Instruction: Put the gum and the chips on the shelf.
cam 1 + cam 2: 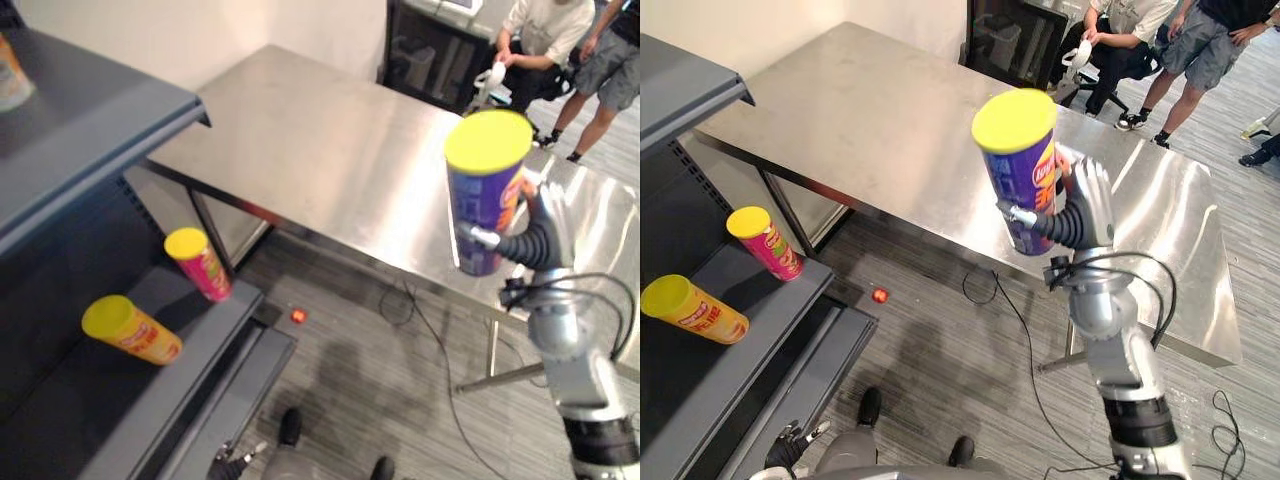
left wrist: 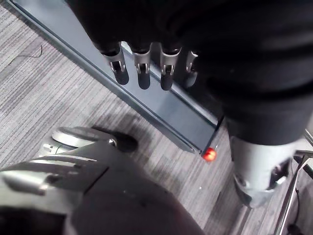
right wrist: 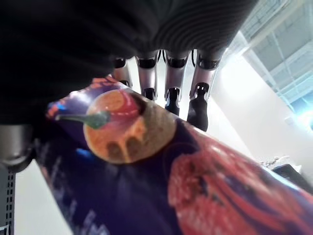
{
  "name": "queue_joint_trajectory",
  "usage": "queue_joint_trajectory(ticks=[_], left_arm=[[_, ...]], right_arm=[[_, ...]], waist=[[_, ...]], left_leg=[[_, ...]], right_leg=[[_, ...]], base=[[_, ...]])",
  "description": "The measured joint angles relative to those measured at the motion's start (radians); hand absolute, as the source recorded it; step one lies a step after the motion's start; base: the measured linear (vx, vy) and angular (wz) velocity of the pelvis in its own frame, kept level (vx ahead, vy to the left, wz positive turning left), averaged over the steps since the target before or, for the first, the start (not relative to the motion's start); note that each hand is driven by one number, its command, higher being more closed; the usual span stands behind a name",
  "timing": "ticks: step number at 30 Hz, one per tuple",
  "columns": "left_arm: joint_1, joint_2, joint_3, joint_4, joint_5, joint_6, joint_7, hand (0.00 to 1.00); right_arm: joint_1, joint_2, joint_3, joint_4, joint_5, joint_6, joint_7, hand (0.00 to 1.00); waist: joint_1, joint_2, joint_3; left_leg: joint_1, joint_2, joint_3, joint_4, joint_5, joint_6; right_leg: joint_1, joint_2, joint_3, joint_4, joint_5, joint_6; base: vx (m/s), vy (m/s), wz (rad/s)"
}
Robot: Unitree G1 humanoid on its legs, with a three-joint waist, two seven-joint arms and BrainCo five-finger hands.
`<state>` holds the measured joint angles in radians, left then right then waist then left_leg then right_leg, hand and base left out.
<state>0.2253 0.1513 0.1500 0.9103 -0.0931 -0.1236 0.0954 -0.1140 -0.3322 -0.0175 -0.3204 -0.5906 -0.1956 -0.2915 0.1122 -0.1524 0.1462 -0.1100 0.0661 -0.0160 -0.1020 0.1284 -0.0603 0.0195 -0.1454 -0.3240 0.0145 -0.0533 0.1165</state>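
My right hand [image 1: 1081, 212] is shut on a purple chips can [image 1: 1024, 172] with a yellow lid, holding it upright above the near edge of the steel table [image 1: 870, 120]. In the right wrist view the fingers [image 3: 173, 93] curl over the can's printed side [image 3: 161, 171]. My left hand [image 2: 143, 73] hangs low beside the shelf base with relaxed fingers and holds nothing. A small red object [image 1: 298, 315] lies on the floor by the shelf's corner; I cannot tell what it is.
A dark grey shelf unit [image 1: 80, 120] stands at the left. On its lower board stand an orange can [image 1: 132, 330] and a pink can [image 1: 200, 262]; another can [image 1: 10, 75] stands on top. Two people [image 1: 1140, 30] are beyond the table.
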Motion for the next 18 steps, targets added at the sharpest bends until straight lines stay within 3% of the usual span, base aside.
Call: queue_joint_trajectory(ticks=[4,8,18], left_arm=[[0.006,0.002,-0.012,0.01,0.0,0.0,0.022,0.0],[0.006,0.006,-0.031,0.012,0.004,-0.004,0.038,0.0],[0.013,0.02,-0.089,0.039,0.029,-0.01,0.056,0.0]], right_arm=[[0.106,0.137,0.072,0.0,0.002,0.002,-0.032,1.0],[0.134,0.195,0.107,0.0,0.007,0.001,-0.059,1.0],[0.137,0.19,0.099,0.0,0.101,0.0,-0.077,1.0]], waist=[[-0.001,0.004,-0.008],[-0.001,0.006,-0.01],[-0.028,0.028,-0.028]], left_leg=[[0.006,0.0,0.001,0.0,0.001,-0.001],[0.007,0.0,0.001,0.0,0.004,-0.006],[0.028,0.002,0.007,0.0,0.003,-0.01]], right_leg=[[0.004,-0.001,0.003,0.001,0.0,0.0],[0.004,-0.002,0.004,0.003,0.001,-0.001],[0.021,0.0,0.011,0.002,0.009,0.002]], base=[[-0.01,0.0,-0.01],[0.0,0.0,0.0],[0.0,-0.001,0.0]])
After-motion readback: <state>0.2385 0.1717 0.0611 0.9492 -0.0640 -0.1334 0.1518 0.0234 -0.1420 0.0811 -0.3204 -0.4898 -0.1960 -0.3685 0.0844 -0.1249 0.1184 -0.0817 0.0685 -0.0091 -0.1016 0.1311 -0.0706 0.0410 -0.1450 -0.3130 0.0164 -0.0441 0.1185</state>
